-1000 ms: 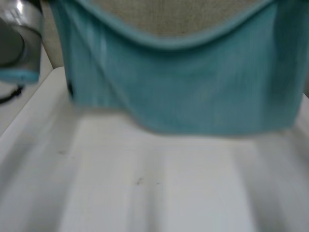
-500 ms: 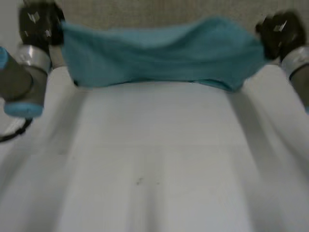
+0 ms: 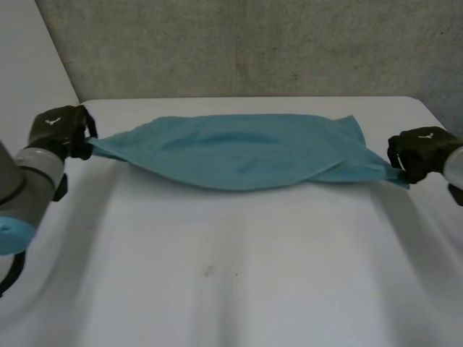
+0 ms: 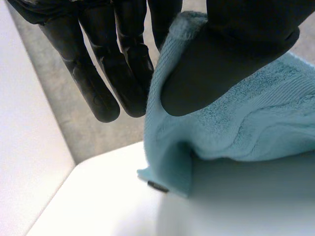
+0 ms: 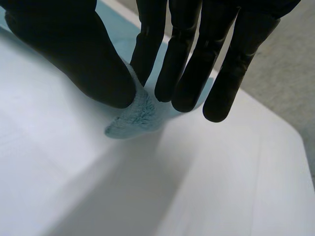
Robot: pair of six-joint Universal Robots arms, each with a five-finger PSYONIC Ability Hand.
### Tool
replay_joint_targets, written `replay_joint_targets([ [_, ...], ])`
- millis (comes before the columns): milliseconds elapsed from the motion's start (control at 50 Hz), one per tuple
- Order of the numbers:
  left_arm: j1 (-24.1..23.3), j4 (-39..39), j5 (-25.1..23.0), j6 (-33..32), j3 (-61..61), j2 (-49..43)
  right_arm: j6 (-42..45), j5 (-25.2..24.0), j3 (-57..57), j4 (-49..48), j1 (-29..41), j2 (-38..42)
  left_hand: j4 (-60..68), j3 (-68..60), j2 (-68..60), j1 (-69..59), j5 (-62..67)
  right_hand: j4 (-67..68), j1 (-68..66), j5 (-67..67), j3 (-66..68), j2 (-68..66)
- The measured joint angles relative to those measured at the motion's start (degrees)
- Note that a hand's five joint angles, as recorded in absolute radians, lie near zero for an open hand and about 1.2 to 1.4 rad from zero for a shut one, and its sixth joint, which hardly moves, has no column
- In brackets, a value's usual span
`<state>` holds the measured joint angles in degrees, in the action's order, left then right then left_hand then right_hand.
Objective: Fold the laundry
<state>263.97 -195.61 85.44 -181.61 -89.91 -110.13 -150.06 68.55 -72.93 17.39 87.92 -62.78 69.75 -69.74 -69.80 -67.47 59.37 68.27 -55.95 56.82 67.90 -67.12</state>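
1 teal towel (image 3: 246,152) on white table (image 3: 239,289), left hand (image 3: 59,130) & right hand (image 3: 418,153) fingers pinching opp. ends

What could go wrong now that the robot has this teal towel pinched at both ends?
The right hand pinches only the very tip of a corner of the teal towel, so that corner might slip free under a pull. The left hand has more cloth in its pinch. The towel lies rumpled on the white table, with a layer tucked under near the right hand, so a fold started now could come out crooked.
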Motion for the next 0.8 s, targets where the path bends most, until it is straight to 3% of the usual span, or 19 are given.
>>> replay_joint_targets([
  [160, 6.2, 12.2, -5.5, -4.0, -4.8, 9.4, 14.3, -5.5, -0.6, 18.9, -7.5, -9.2, 0.0, 0.0, 0.0, 0.0, 0.0, 0.0, 0.0, 0.0, 0.0, 0.0],
  [300, 10.6, 18.8, -12.0, -7.7, -7.3, 12.8, 22.5, -7.0, -1.1, 25.6, -11.3, -12.8, 0.0, 0.0, 0.0, 0.0, 0.0, 0.0, 0.0, 0.0, 0.0, 0.0],
  [440, 11.1, 18.7, -13.3, -8.3, -7.8, 11.2, 23.0, -6.8, -2.1, 22.2, -11.5, -12.4, 0.0, 0.0, 0.0, 0.0, 0.0, 0.0, 0.0, 0.0, 0.0, 0.0],
  [500, 10.9, 15.4, -13.0, -8.2, -7.0, 6.8, 22.6, -5.5, -3.0, 14.5, -10.7, -8.5, 0.0, 0.0, 0.0, 0.0, 0.0, 0.0, 0.0, 0.0, 0.0, 0.0],
  [600, 10.5, 11.0, -12.2, -8.1, -5.2, 2.2, 22.0, -3.8, -1.9, 9.6, -8.8, -3.6, 0.0, 0.0, 0.0, 0.0, 0.0, 0.0, 0.0, 0.0, 0.0, 0.0],
  [800, 6.8, 2.7, -5.8, -7.8, 7.8, -12.0, 17.0, 3.6, 9.2, -5.6, 0.1, 10.7, 0.0, 0.0, 0.0, 0.0, 0.0, 0.0, 0.0, 0.0, 0.0, 0.0],
])
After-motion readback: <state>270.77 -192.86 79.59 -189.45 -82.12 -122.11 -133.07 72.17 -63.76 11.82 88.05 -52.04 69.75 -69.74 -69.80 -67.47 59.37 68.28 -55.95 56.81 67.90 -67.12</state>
